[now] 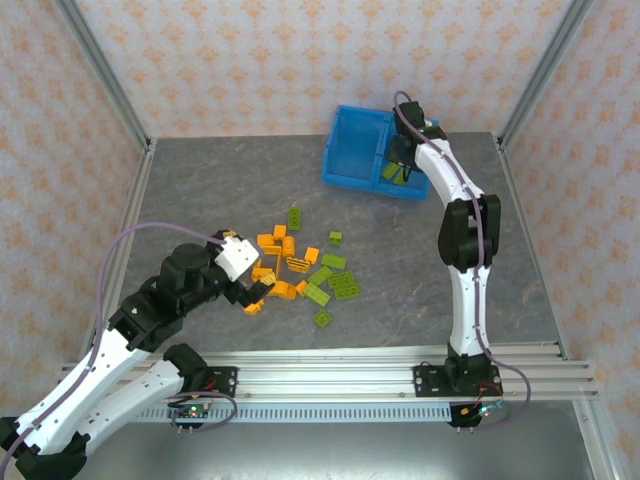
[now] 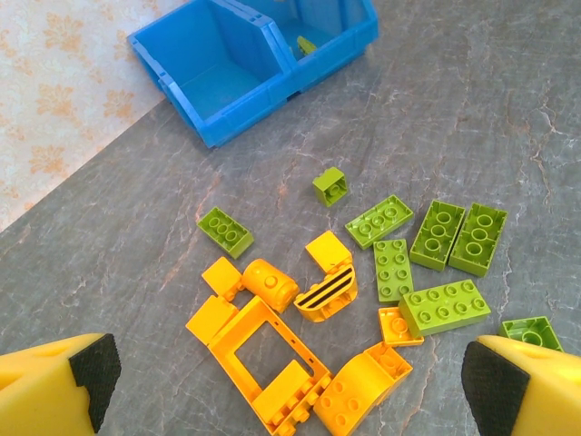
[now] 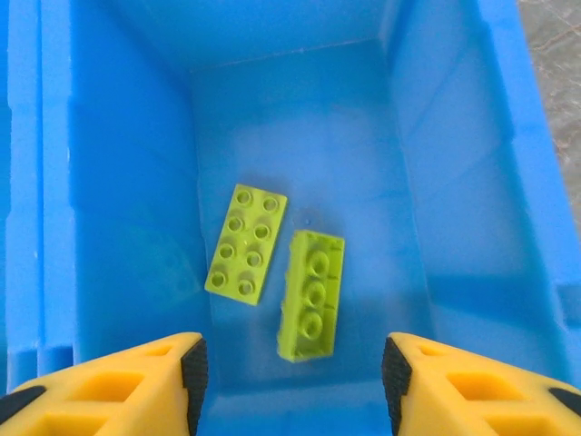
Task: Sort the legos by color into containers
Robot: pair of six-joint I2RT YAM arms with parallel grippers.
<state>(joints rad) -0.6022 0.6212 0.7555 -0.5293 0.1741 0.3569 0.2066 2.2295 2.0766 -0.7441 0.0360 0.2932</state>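
Orange legos and lime green legos lie scattered mid-table. My left gripper hovers open over the pile's near left end. In the left wrist view an orange window frame and a curved orange piece lie between its fingers, with green plates to the right. My right gripper is open over the right compartment of the blue bin. Below its fingers, a green plate and an upturned green brick rest on the compartment floor.
The bin stands at the table's back, right of centre, with its left compartment holding nothing I can see. An aluminium rail runs along the near edge. Patterned walls and metal posts enclose the table. Bare grey tabletop lies right of the pile.
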